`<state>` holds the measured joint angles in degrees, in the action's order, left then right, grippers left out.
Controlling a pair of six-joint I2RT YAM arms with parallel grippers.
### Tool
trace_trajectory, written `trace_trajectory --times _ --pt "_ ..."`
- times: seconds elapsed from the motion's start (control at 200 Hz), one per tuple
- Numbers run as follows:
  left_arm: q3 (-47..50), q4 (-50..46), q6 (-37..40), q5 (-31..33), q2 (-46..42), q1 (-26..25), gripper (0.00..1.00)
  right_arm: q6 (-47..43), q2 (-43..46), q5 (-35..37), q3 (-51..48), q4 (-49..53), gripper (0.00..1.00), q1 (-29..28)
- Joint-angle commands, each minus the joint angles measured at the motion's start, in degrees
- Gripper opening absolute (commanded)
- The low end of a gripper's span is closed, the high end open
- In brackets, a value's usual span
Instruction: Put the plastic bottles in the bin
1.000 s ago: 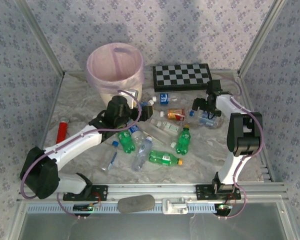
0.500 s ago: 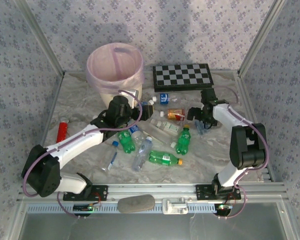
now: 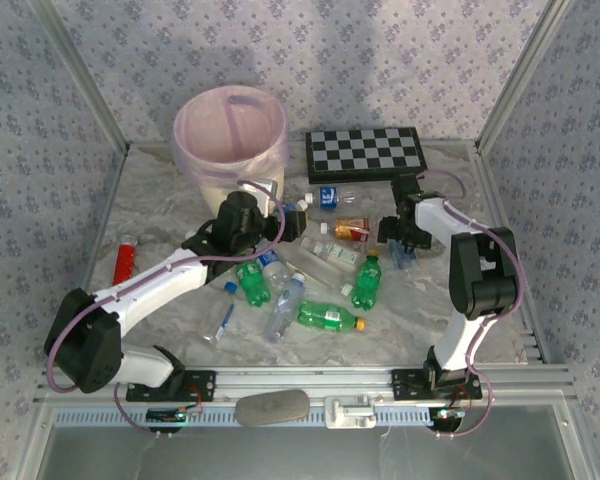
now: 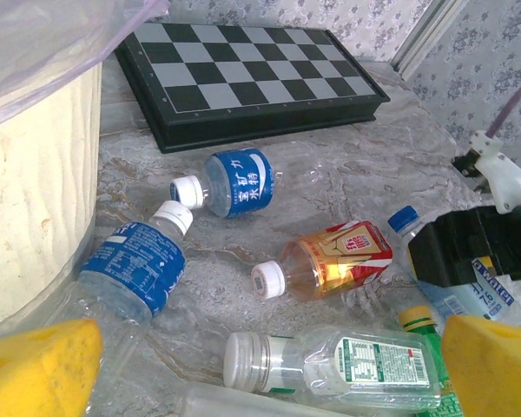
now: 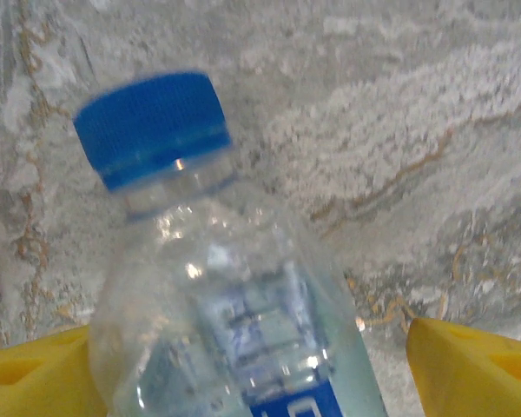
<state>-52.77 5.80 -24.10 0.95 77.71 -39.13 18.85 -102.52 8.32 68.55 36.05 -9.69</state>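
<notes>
Bin [image 3: 225, 178] looks empty and bottles [image 3: 327, 317] litter the desk [image 3: 160, 200]. My right end effector [image 5: 247, 369] loosely straddles a blue-cap bottle [image 5: 217, 287], and my left end effector [image 4: 265, 369] is wide open.

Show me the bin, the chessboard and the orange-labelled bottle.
bin [image 3: 212, 183]: top external view, on its front wall.
chessboard [image 4: 243, 74]: left wrist view, on the middle of the board.
orange-labelled bottle [image 4: 347, 254]: left wrist view, on its label.

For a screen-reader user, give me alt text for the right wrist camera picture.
A clear plastic bottle with a blue cap lies on a marbled grey table, seen close up. The right gripper straddles it, yellow fingertips on both sides, one with a gap to the bottle.
</notes>
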Motion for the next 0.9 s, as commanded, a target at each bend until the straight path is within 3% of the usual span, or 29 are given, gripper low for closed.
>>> trace_trajectory --times 0.0,0.18,0.565,0.894 --pt "-1.81 0.08 -0.38 0.81 -0.42 -0.40 1.00 -2.09 -1.90 3.26 3.89 3.22 0.82 -0.52" --pt "-2.07 0.09 -0.34 0.83 -0.03 -0.44 1.00 -2.42 -2.68 3.38 4.33 3.41 0.69 -0.73" --pt "-2.31 -0.05 -0.60 0.72 0.11 -0.46 1.00 -2.08 -3.40 3.85 2.12 2.47 0.70 -1.13" --pt "-2.75 -0.25 -0.75 -0.23 -0.62 -0.55 1.00 -1.90 1.22 3.85 0.94 0.86 0.51 -1.13"
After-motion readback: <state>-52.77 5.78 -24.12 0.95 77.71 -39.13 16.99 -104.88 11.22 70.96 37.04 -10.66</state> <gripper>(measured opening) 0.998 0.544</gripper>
